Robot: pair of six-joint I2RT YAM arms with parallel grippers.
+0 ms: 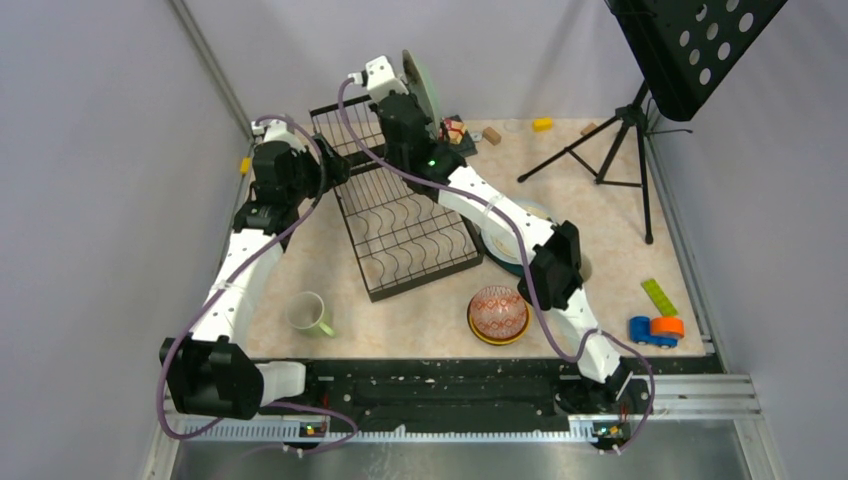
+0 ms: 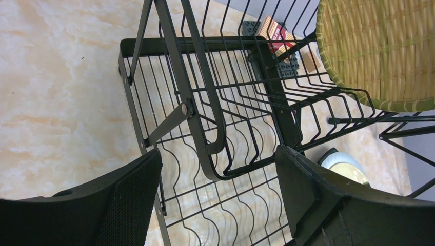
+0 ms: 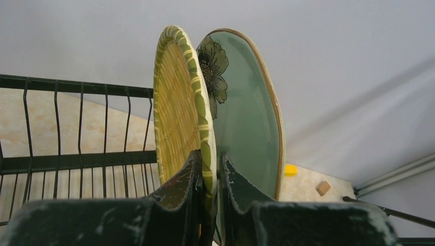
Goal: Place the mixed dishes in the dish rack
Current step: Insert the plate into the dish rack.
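Note:
My right gripper (image 3: 210,166) is shut on the rim of a cream-yellow woven-pattern plate (image 3: 177,102) and holds it upright over the black wire dish rack (image 1: 400,225). A pale teal plate with a dark flower (image 3: 241,107) stands upright just behind it and also shows in the top view (image 1: 428,85). In the left wrist view the yellow plate (image 2: 374,51) has its lower rim at the wires of the rack's raised section (image 2: 318,107). My left gripper (image 2: 218,189) is open and empty at the rack's left side, above the wavy tray.
A light-green mug (image 1: 310,313) stands near the front left. A red-patterned bowl (image 1: 498,312) sits in a yellow-orange bowl. Stacked plates (image 1: 505,240) lie under my right arm. A toy car (image 1: 655,330), small blocks (image 1: 541,124) and a tripod stand (image 1: 610,150) are to the right.

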